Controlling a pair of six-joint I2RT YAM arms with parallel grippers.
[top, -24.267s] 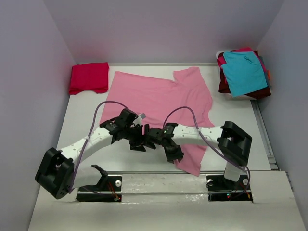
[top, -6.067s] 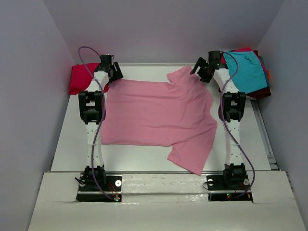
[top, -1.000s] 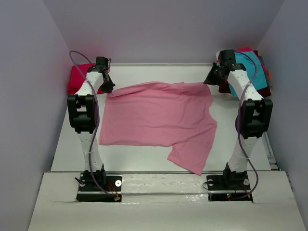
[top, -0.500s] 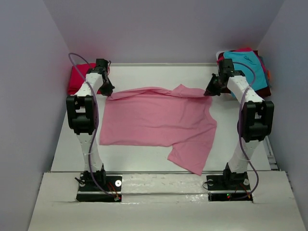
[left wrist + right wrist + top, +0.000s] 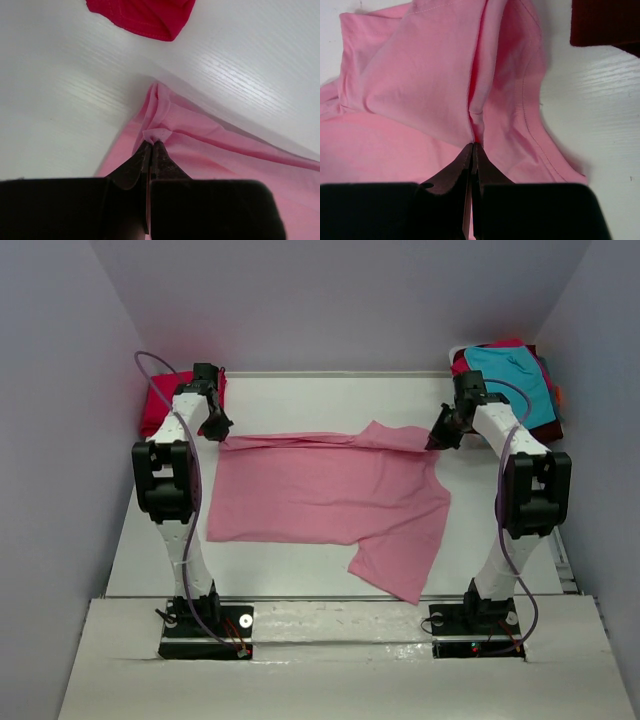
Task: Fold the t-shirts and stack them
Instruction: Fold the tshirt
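White table (image 5: 330,400), pink t-shirt (image 5: 320,490) spread flat at middle. Left gripper (image 5: 151,144) clenched on far left corner, cloth bunched right at fingertips. Right gripper (image 5: 472,145) pinching far right fold likewise. Folded red shirt (image 5: 155,410) near left corner; coloured pile (image 5: 515,380) far right.

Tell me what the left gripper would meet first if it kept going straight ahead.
The left gripper is shut on the pink shirt, so that first, then probably the table beneath; the red shirt lies farther ahead, depth unclear.
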